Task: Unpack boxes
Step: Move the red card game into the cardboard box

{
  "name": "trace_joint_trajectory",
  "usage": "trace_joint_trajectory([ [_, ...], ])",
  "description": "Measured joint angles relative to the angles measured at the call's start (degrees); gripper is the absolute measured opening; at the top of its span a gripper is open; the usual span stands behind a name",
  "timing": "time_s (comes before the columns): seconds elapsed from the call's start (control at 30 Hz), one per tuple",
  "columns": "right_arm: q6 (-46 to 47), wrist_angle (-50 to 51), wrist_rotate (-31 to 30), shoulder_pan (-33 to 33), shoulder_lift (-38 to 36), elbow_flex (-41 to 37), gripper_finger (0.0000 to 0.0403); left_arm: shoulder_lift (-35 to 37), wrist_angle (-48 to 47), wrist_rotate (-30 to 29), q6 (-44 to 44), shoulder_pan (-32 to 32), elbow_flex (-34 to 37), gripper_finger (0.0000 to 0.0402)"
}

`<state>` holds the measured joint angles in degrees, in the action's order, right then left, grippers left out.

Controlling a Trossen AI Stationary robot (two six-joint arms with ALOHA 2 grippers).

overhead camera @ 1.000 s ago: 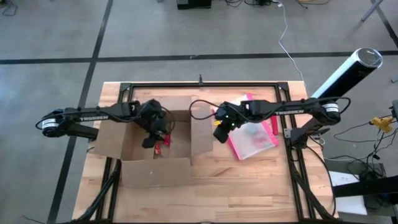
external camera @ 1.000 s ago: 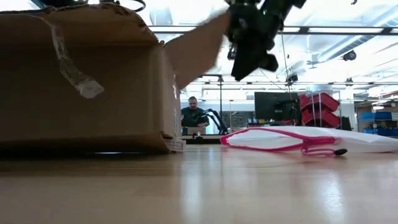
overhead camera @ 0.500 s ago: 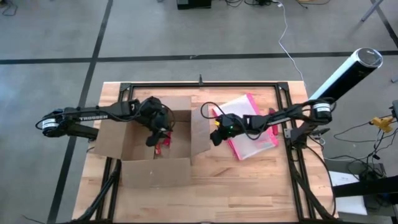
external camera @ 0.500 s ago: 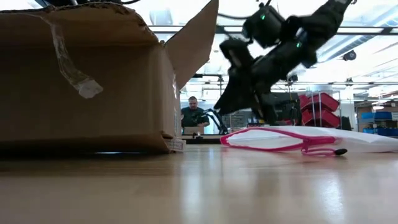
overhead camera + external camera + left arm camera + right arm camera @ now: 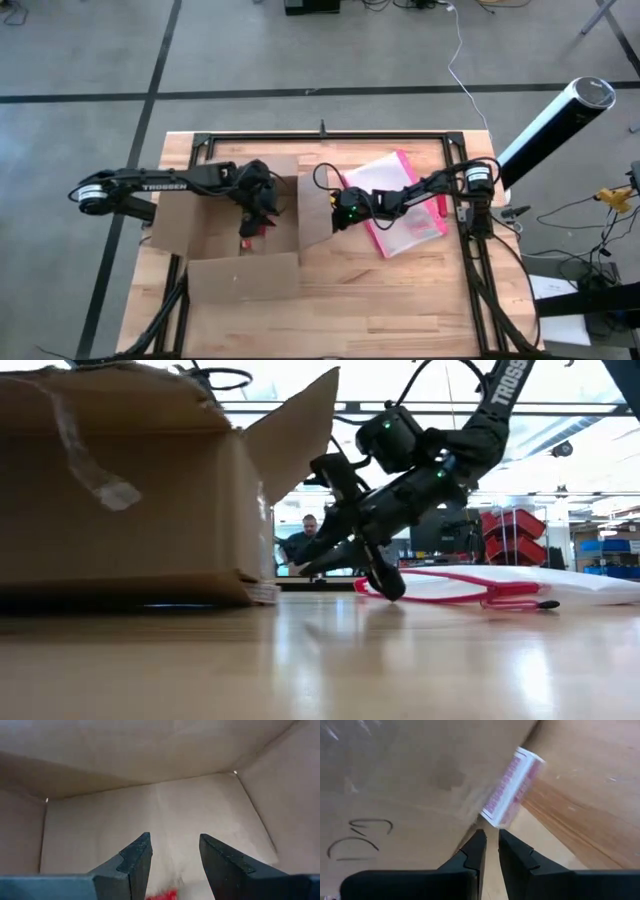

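The brown cardboard box (image 5: 240, 235) stands open on the table's left half with its flaps spread. My left gripper (image 5: 175, 855) is open inside it, above the box floor. A small red thing (image 5: 161, 895) lies on that floor below the fingers. My right gripper (image 5: 333, 216) is shut and low at the box's right wall, under the raised right flap (image 5: 300, 420). The pink-edged pouch (image 5: 405, 205) lies flat on the table right of the box. My right gripper meets the foot of the box's right wall (image 5: 470, 815) with its shut fingertips, next to the white label (image 5: 512, 787) at the box's corner. It comes slanting down from the table's right. The box rests flat on the table.
A black rail frame (image 5: 320, 135) runs round the tabletop. Bare wood (image 5: 380, 300) lies toward the near edge. A white and black tube (image 5: 555, 115) slants up at the far right. A person (image 5: 303, 540) sits in the room behind the table.
My right gripper has dropped from above the pouch and gone toward the table's left, in under the box's right flap to the wall. The box has slid a little toward the left edge.
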<state>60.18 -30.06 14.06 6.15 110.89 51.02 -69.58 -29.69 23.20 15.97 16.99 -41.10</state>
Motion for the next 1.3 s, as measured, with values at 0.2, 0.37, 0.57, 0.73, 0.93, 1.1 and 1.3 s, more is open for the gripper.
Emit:
trace_joint_trajectory([
  [0.2,-0.67,-0.05,0.05,0.0,0.62,1.1,0.0068,-2.04,-2.33,-0.27,-0.18,0.0,0.11,0.0155],
  [0.37,-1.9,-0.29,0.24,0.0,0.2,1.08,0.0082,-1.61,-2.43,-0.18,-0.21,0.0,0.09,0.0155],
  [0.57,-3.94,-0.33,4.07,0.04,-2.64,1.1,0.008,0.07,-1.94,-0.16,1.72,-0.02,-4.83,0.0155],
  [0.73,-5.72,-0.24,3.97,0.55,-5.21,1.1,0.0068,-0.04,-0.25,-3.01,11.52,-0.66,-10.49,0.0155],
  [0.93,-6.03,-0.53,3.94,1.17,-6.33,1.1,0.0058,-2.62,2.22,-9.03,24.83,-1.99,-12.56,0.0155],
  [1.1,-6.0,-0.7,3.96,1.36,-6.52,1.1,0.0055,-5.95,3.86,-9.59,27.1,-2.34,-12.71,0.0157],
  [1.3,-6.18,-0.75,3.93,1.94,-6.52,1.69,0.0063,-9.18,7.12,-10.71,28.8,-3.64,-12.79,0.0169],
])
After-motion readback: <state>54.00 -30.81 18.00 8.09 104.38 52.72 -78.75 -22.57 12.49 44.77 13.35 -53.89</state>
